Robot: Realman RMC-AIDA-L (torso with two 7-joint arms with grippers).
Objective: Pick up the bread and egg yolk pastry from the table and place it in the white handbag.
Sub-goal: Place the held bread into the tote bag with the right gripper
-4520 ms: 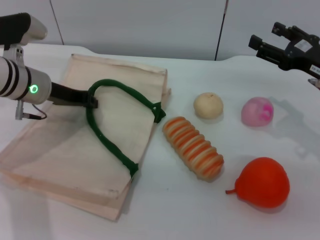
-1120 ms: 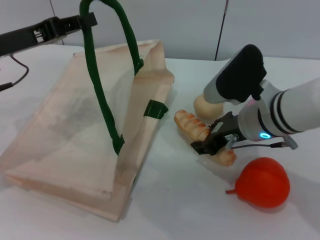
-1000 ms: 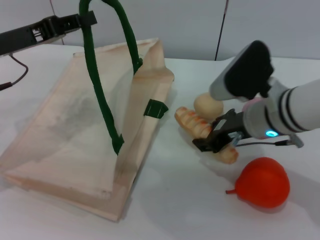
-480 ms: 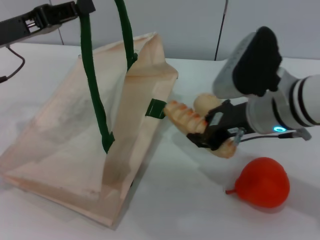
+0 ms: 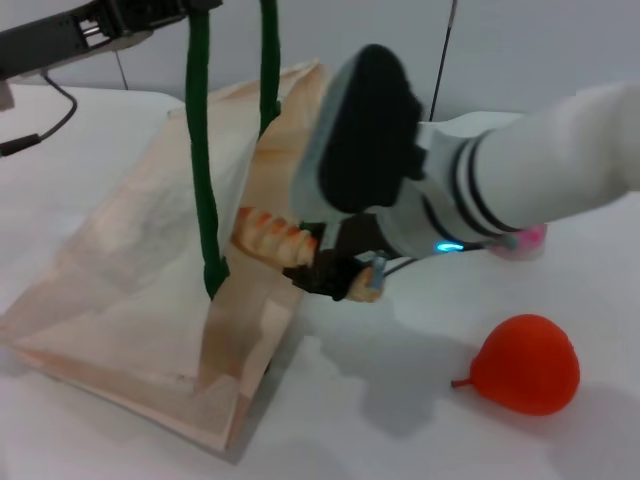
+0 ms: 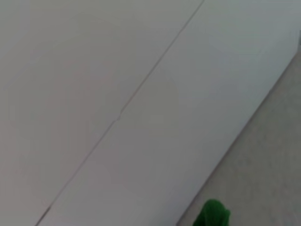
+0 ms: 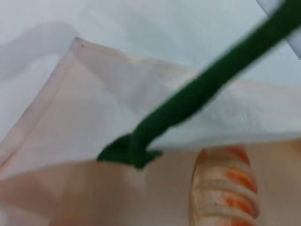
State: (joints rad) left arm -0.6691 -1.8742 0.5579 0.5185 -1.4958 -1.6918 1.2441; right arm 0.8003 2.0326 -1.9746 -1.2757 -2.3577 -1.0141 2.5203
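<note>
The white handbag [image 5: 120,270] stands half raised on the table, its mouth pulled open toward the right. My left gripper [image 5: 185,10] is shut on its dark green handle [image 5: 200,150] at the top left, holding it high. My right gripper [image 5: 335,275] is shut on the striped orange and cream bread [image 5: 270,232], which hangs above the table with its free end at the bag's open mouth. In the right wrist view the bread [image 7: 225,188] lies just before the bag's cloth [image 7: 94,113] and handle [image 7: 197,94]. The egg yolk pastry is hidden behind my right arm.
A red-orange pear-shaped fruit [image 5: 525,365] lies on the white table [image 5: 400,430] at the front right. A sliver of a pink ball [image 5: 530,240] shows behind my right forearm. The left wrist view holds only wall and a bit of green handle [image 6: 211,214].
My right gripper has lifted the bread off the table and carried it left to the bag's mouth. The left gripper has raised the handle higher, and the bag stands more open.
</note>
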